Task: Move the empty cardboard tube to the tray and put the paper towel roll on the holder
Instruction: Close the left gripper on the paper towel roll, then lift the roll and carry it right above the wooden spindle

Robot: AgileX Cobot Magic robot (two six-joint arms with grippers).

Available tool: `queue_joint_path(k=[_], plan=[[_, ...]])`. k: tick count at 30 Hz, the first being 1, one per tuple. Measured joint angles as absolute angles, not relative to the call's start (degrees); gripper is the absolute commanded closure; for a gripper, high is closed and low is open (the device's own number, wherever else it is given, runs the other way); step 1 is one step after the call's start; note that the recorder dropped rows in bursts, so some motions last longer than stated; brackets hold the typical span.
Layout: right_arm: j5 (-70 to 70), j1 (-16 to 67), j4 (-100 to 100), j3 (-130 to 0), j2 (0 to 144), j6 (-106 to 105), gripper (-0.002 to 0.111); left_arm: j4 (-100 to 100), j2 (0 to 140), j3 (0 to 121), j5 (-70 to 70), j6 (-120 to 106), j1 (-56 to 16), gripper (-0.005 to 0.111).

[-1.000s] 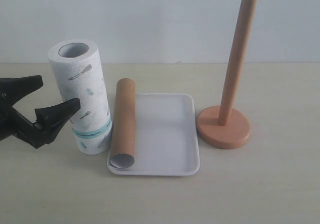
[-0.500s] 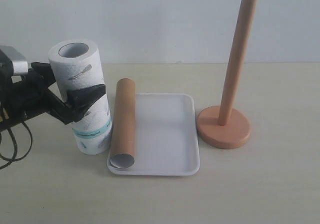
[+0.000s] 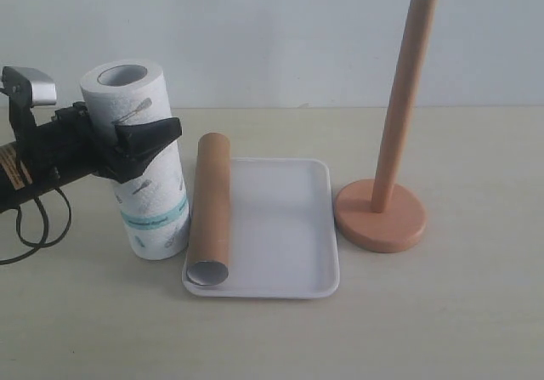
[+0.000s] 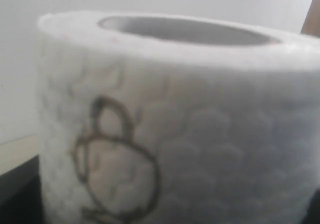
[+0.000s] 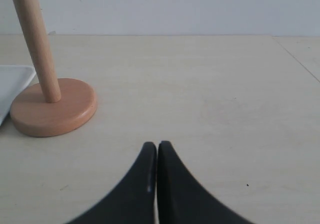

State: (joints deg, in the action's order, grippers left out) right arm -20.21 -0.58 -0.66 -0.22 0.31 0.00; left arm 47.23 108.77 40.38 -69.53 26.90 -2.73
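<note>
The paper towel roll point(image 3: 146, 193) stands upright on the table, left of the tray point(image 3: 289, 227). My left gripper point(image 3: 127, 121) straddles its upper part, one black finger point(image 3: 157, 133) across the front and the other behind, shut on it. The roll point(image 4: 175, 124) fills the left wrist view. The empty cardboard tube point(image 3: 211, 206) lies along the tray's left side. The holder point(image 3: 380, 217) stands right of the tray with its post bare. My right gripper point(image 5: 157, 145) is shut and empty over the bare table, with the holder point(image 5: 52, 111) ahead of it to one side.
A pale wall runs behind the table. The left arm's cable point(image 3: 30, 227) loops down beside the roll. The tray's corner point(image 5: 12, 81) shows in the right wrist view beside the holder's base.
My left gripper has come in from the left, its fingers going round the roll's upper part and closing in. The roll's top has shifted slightly.
</note>
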Motion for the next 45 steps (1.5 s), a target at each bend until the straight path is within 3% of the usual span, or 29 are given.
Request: queue_joint_path(k=[16, 29, 39, 45], plan=[[-20.21, -0.58, -0.66, -0.22, 0.31, 0.0, 0.109, 50.53, 106.27, 40.6, -67.8, 29.59, -2.6, 0.101], [-20.21, -0.58, -0.66, -0.22, 0.31, 0.0, 0.109, 51.48, 77.24, 40.6, -65.82, 44.64, 3.94, 0.101], [-20.21, -0.58, -0.66, -0.22, 0.31, 0.0, 0.109, 61.0, 64.77, 40.6, -59.86, 56.88, 3.83, 0.101], [-20.21, -0.58, -0.66, -0.22, 0.31, 0.0, 0.109, 62.35, 64.53, 42.83, -58.04, 59.26, -2.14, 0.103]])
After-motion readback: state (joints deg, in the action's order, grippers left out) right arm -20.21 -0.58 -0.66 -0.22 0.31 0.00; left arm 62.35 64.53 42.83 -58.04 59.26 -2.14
